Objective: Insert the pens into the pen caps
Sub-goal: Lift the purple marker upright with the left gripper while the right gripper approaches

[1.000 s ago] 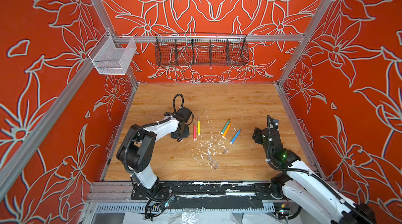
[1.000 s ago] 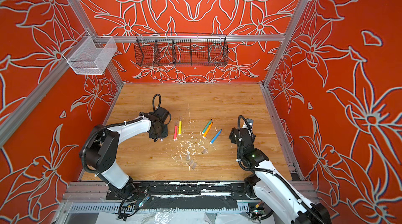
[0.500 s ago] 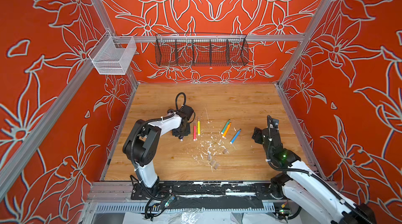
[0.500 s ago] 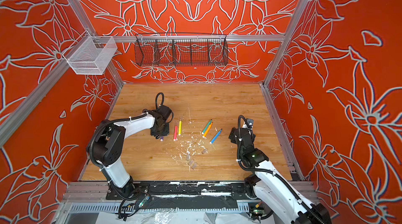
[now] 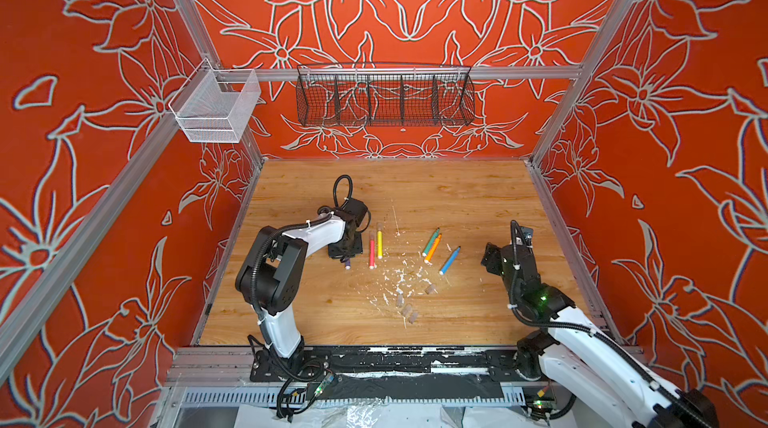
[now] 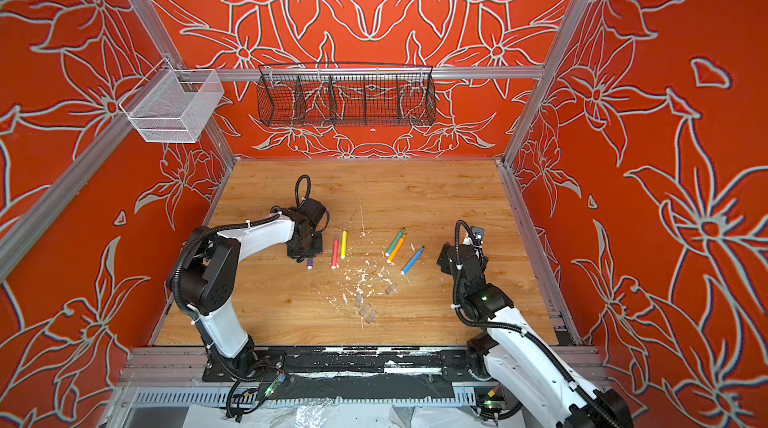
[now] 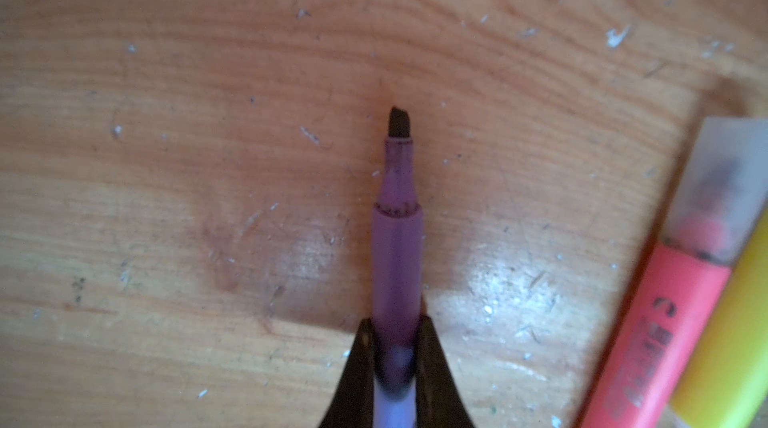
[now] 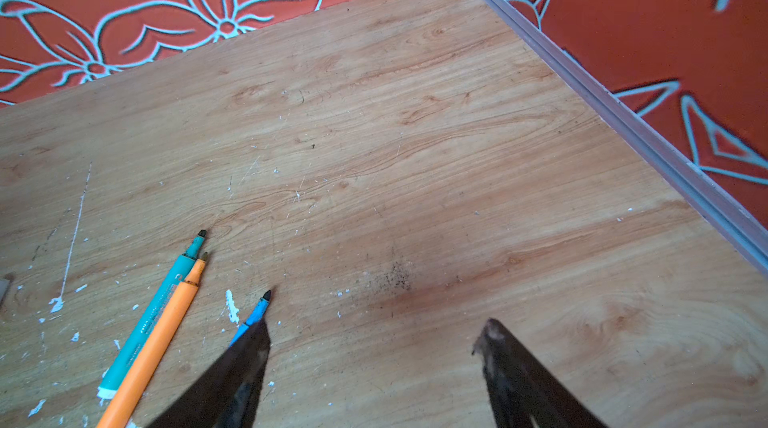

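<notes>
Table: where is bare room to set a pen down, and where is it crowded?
Bare: the back strip of the table between the back wall and the pens; the front-left patch between the left arm's base and the pen caps; the wood between the blue pen and the right wall. Crowded: the middle, with pens, caps and white flecks.

Overhead pair; wrist views seemingly close

Left arm [image 5: 320,234] and right arm [image 5: 582,343] — white links, black joints, ribbed black cables [image 5: 343,189]. Green light [image 5: 541,298] on the right one; right gripper [image 8: 376,324] has dark, tapered fingers [image 8: 241,367].
</notes>
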Robot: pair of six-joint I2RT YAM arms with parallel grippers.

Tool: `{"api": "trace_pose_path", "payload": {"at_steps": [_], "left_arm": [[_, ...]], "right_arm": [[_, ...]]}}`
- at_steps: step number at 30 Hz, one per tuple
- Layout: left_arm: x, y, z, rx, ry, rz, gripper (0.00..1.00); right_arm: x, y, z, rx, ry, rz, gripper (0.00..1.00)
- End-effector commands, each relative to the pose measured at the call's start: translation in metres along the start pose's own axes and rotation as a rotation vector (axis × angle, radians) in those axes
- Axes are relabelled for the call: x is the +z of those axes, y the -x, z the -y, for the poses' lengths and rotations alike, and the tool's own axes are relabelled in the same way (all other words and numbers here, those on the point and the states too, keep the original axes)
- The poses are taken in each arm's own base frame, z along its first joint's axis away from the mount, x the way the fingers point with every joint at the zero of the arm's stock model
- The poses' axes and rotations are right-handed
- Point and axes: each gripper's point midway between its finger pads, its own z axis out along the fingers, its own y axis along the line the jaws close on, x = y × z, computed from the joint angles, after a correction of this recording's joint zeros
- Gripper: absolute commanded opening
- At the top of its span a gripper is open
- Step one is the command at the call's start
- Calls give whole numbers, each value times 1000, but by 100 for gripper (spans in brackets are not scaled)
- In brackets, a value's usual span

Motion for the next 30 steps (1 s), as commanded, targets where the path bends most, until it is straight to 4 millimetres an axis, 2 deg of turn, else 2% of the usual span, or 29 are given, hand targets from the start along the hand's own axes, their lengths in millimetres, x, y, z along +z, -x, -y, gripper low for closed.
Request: {"api": "trace_pose_path", "payload": {"at_steps": [1, 5, 7, 10, 12, 15, 19, 21, 23, 26, 30], "left_arm": [[10, -15, -8, 3, 25, -60, 4], [-11, -7, -11, -5, 7, 20, 0], [-28, -1, -16, -24, 4, 98, 0], [-66, 10, -23, -74, -18, 231, 0], [-102, 19, -12, -87, -92, 328, 0], [-158, 30, 9, -84, -216, 504, 0], [-207, 38, 44, -20, -389, 680, 0], [-217, 32, 67, 106, -441, 767, 0], [-213, 19, 84, 260, -437, 856, 0], [-205, 3, 98, 332, -469, 886, 0], [-216, -21, 125, 483, -563, 882, 0]], "right_arm": [[-1, 1, 2, 10, -4, 7, 82], [-1, 1, 3, 13, -13, 3, 82], [-2, 2, 3, 15, -16, -1, 82], [-5, 6, 0, 37, -6, -15, 80], [-12, 19, -17, 60, 68, -31, 76], [-30, 50, -49, 118, 207, -32, 74], [-51, 86, -89, 204, 390, -13, 73], [-59, 96, -110, 223, 465, -21, 73], [-64, 95, -132, 216, 530, -45, 72], [-73, 80, -168, 173, 620, -81, 70], [-93, 61, -206, 134, 732, -126, 70]]}}
